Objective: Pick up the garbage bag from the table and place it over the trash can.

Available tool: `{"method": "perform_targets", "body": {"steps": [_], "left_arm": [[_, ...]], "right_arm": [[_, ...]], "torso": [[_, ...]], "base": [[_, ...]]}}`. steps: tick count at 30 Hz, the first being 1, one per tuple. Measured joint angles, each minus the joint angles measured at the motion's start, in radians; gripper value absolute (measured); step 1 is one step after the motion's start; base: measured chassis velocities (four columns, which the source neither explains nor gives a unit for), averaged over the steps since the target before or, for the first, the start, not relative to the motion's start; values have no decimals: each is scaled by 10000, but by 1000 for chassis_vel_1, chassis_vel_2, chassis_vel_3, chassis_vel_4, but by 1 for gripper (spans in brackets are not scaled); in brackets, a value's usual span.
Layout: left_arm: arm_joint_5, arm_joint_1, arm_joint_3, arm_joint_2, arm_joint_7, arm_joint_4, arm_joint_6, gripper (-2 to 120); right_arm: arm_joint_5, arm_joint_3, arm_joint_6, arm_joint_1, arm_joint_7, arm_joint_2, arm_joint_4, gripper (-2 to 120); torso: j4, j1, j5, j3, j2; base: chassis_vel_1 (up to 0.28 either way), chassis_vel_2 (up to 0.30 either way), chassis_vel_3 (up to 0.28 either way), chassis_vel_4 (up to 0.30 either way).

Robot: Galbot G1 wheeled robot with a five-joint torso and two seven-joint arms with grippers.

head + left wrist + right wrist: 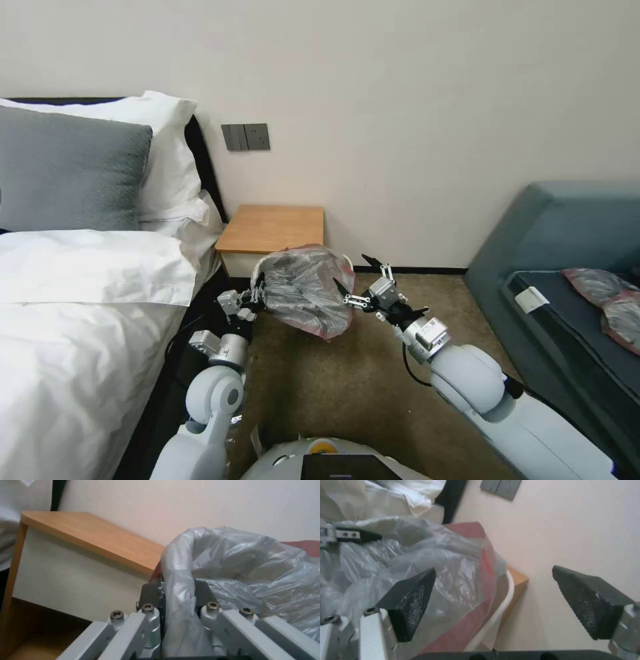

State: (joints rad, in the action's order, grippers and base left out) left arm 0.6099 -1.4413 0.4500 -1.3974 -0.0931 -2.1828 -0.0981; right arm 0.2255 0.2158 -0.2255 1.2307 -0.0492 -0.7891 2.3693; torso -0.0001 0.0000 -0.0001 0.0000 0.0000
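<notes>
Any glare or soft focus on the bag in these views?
Head view: even room light, the garbage bag has mild sheen, no blown highlights, edges readable. Left wrist view: soft throughout; bag film pinched in the left end effector shows bright streaks. Right wrist view: the right end effector pads are sharper than the bag, whose film glints; the table edge behind is blurred.

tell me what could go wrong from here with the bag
1. Only the left gripper pinches the garbage bag; the thin film could slip or tear.
2. The right gripper is open beside the bag, holding nothing, so the mouth may sag shut.
3. The trash can rim is mostly hidden under the bag; draping could miss it.
</notes>
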Motion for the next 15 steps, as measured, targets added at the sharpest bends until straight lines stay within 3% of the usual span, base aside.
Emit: {"method": "perform_targets", "body": {"steps": [7, 15], "left_arm": [[-4, -35, -9, -17, 8, -70, 0, 9], [-10, -45, -5, -27, 14, -145, -2, 9]], "right_arm": [[293, 42, -58, -111, -43, 39, -108, 85], [1435, 19, -350, -162, -225, 70, -131, 51]], "torso": [[2, 0, 3, 0, 0], [2, 0, 1, 0, 0]], "base": [[0, 0, 0, 0], [0, 0, 0, 0]]}}
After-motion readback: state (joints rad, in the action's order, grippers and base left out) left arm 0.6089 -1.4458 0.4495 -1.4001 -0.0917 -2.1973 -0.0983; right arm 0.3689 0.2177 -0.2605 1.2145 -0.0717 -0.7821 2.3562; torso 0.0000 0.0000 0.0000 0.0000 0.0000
